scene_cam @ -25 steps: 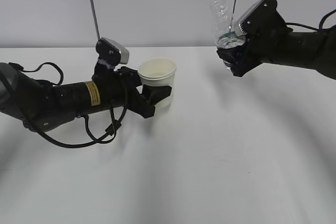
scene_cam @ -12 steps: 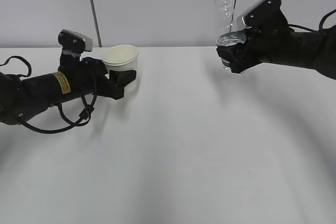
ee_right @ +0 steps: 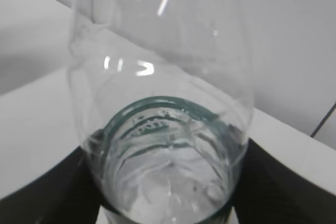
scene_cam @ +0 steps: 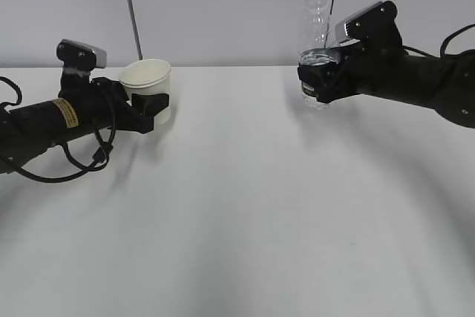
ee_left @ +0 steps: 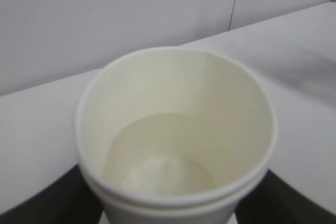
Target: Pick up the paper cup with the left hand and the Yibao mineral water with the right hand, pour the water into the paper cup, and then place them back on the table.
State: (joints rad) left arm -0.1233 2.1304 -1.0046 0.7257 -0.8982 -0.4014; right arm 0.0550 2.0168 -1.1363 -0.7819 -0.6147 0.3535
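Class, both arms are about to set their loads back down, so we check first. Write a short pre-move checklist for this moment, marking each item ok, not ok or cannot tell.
1. Paper cup held between left hand fingers: ok.
2. Cup upright: ok.
3. Water in cup: ok.
4. Yibao mineral water gripped by right hand, upright: ok.
5. Cup base touching table: cannot tell.
6. Bottle base on table: cannot tell.

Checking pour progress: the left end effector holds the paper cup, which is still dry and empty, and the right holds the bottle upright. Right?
Not quite. The paper cup already has water in its bottom, as the left wrist view shows. The rest stands: left end effector holds it, right end effector holds the bottle upright.
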